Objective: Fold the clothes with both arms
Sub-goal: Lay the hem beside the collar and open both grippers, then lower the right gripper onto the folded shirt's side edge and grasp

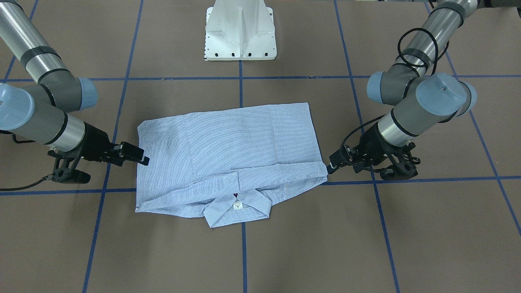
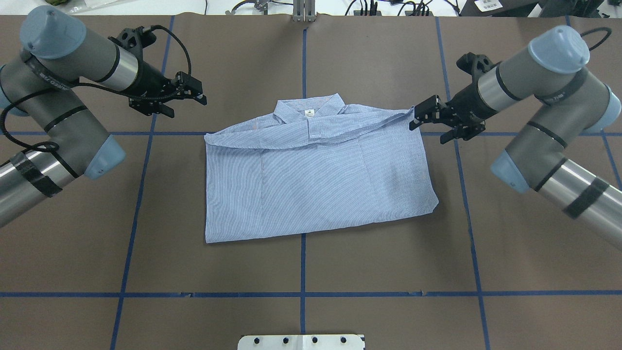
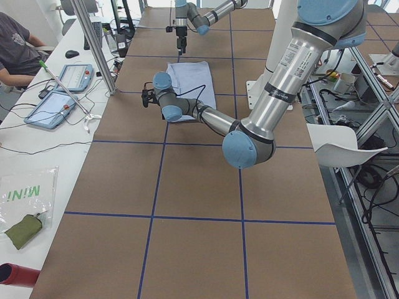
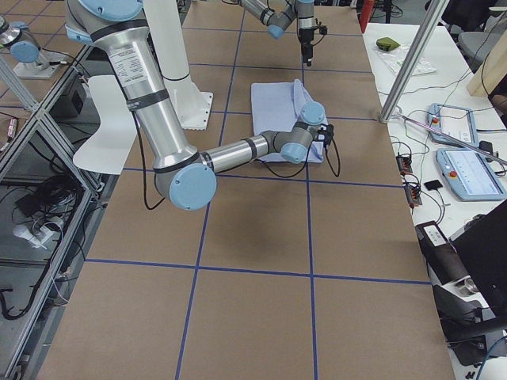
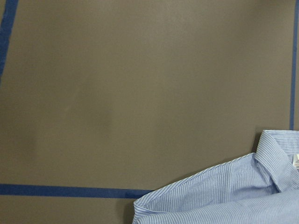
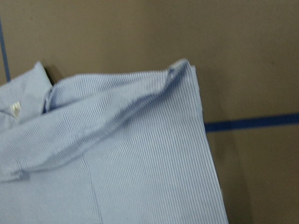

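The light blue striped shirt (image 2: 316,180) lies folded into a rectangle at the table's middle. Its collar and white neck label are on the far side from the robot, and its sleeves are tucked across under the collar. My left gripper (image 2: 187,102) hovers open over bare table off the shirt's far-left corner, apart from the cloth. The left wrist view shows that corner of the shirt (image 5: 224,196) and part of the collar. My right gripper (image 2: 425,127) stands open with its tips above the shirt's right edge, short of the far-right corner. That corner of the shirt (image 6: 180,70) is slightly puckered. Neither wrist view shows fingers.
The brown table carries a grid of blue tape lines (image 2: 303,294). The white pedestal base (image 1: 241,36) stands on the robot's side of the shirt. Beyond the far edge is a bench with tablets (image 3: 62,93) and cables, where a person (image 3: 15,43) sits.
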Controlling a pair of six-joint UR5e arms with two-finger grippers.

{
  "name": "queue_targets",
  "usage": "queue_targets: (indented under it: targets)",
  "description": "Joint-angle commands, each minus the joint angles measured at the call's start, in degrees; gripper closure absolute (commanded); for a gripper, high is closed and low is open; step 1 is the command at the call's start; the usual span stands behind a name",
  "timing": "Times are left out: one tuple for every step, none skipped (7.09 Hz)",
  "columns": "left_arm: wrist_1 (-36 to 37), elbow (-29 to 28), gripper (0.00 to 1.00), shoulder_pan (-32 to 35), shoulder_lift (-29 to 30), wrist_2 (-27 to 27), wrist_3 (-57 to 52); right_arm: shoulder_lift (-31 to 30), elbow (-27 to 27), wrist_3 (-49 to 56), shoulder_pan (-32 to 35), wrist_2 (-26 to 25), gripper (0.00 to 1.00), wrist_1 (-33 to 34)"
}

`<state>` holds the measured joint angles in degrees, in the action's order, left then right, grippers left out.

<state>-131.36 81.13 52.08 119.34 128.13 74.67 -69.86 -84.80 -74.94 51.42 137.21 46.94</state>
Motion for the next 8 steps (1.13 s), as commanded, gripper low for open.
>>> queue_targets:
  targets:
    - [0.1,1.3,0.01,0.0,-0.1,0.0,0.2,-8.1,-6.9,-0.1,-5.3,-1.1,0.01,0.0]
    - [0.1,1.4,0.01,0.0,-0.1,0.0,0.2,-9.2,-6.9,-0.2,-7.7,-2.8,0.01,0.0]
    - [0.1,1.7,0.01,0.1,-0.2,0.0,0.2,-9.9,-6.7,-0.3,-8.5,-3.3,0.01,0.1]
    - [0.1,1.7,0.01,0.1,-0.2,0.0,0.3,-9.7,-6.3,-0.2,-9.1,-3.3,0.02,0.3]
    - [0.1,2.0,0.01,0.1,-0.3,-0.1,0.4,-9.3,-6.4,-0.4,-9.1,-3.2,0.18,0.3]
    - [0.1,1.9,0.01,0.1,-0.6,-0.1,0.4,-9.0,-6.3,-0.5,-9.8,-3.3,0.33,0.6]
    - [0.1,1.9,0.01,0.1,-0.6,-0.2,0.4,-8.8,-6.2,-0.5,-10.5,-4.2,0.41,0.6]
    - [0.1,1.9,0.01,0.1,-0.7,-0.2,0.4,-8.8,-6.2,-0.5,-10.8,-4.8,0.49,0.6]
